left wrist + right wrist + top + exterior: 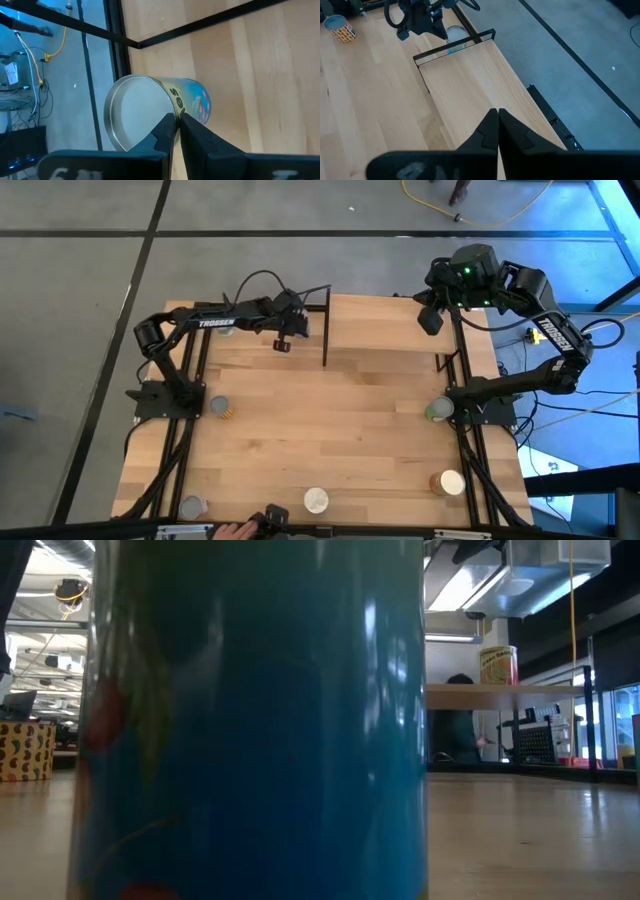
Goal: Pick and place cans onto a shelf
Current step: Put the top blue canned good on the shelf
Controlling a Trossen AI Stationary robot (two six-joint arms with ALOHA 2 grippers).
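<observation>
At the shelf's (385,320) far left corner, one blue-labelled can (150,107) is stood beneath the left gripper (177,120), fingers pressed together, nothing held. Right gripper (497,117) is likewise closed, empty, above the shelf's right part.

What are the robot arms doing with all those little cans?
They are putting cans up on the shelf. The left pincer is shut, right above a blue can standing at the shelf's corner. The right pincer is shut and empty, above the shelf's other end. Six more cans wait on the table: one partly hidden under the left arm, one near the left arm's base, a green one near the right arm's base, and three along the front edge.
</observation>
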